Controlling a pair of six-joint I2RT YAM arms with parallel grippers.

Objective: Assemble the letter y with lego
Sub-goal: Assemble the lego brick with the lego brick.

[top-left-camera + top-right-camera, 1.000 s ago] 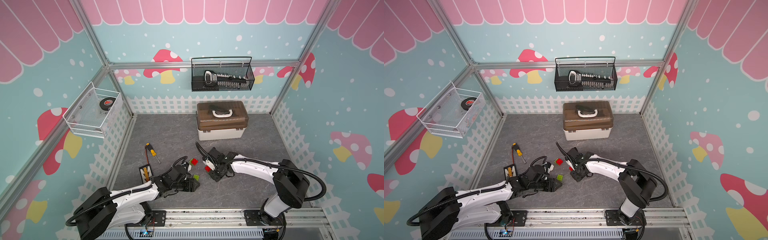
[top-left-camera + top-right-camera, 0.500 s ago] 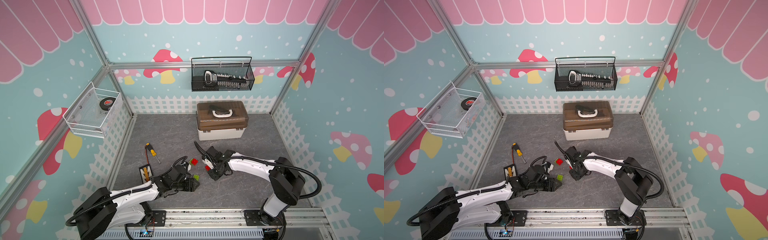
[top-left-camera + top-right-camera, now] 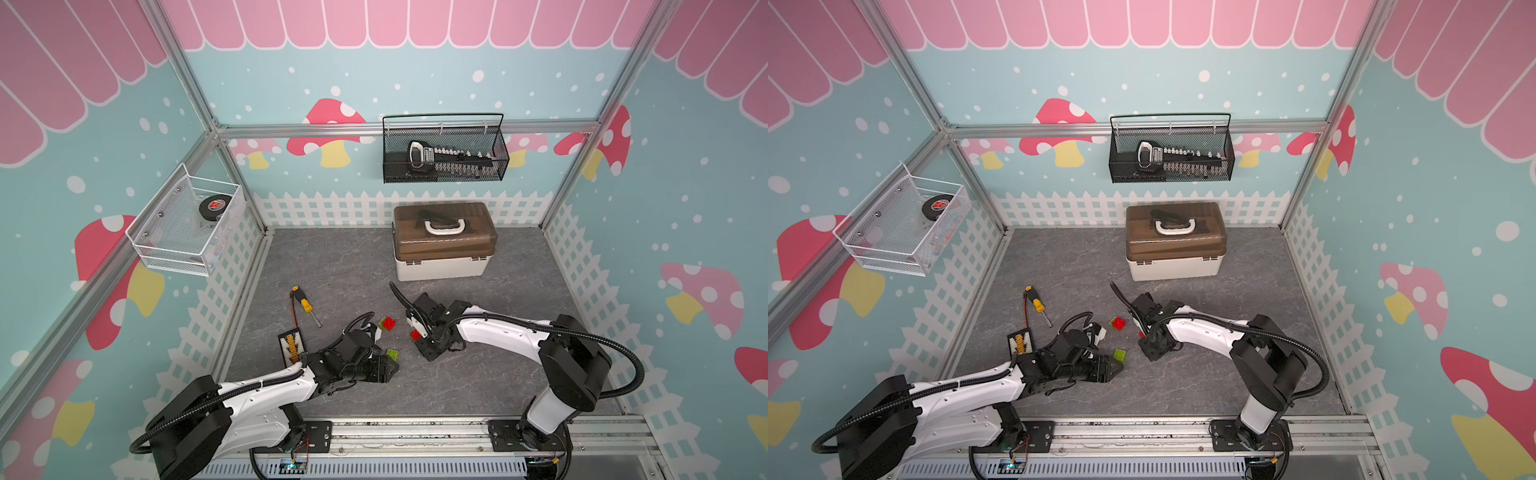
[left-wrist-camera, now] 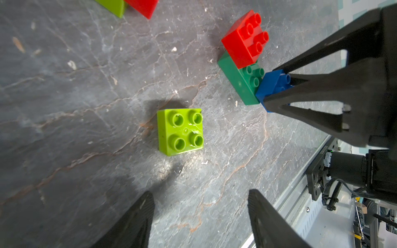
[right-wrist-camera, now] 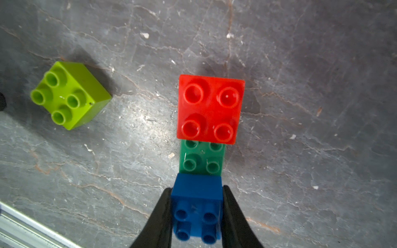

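Note:
My right gripper (image 5: 197, 193) is shut on the blue brick (image 5: 196, 216) and holds it, slightly tilted, at one end of the dark green bar (image 5: 202, 158) lying on the floor. A red brick (image 5: 210, 107) sits on the bar's other end. A loose lime brick (image 4: 180, 131) lies studs up just ahead of my left gripper (image 4: 199, 193), which is open and empty, low over the floor. In both top views a joined red and lime pair (image 3: 386, 323) lies farther back. From above, the right gripper (image 3: 428, 351) hides most of the bar.
A yellow-handled screwdriver (image 3: 305, 305) and a bit holder (image 3: 293, 347) lie left of the bricks. A brown-lidded toolbox (image 3: 444, 241) stands at the back. Wire baskets (image 3: 187, 232) hang on the walls. The metal rail (image 3: 415, 428) runs along the front edge.
The right arm has shifted very slightly with the blue brick still gripped. The left arm and the loose bricks have not moved.

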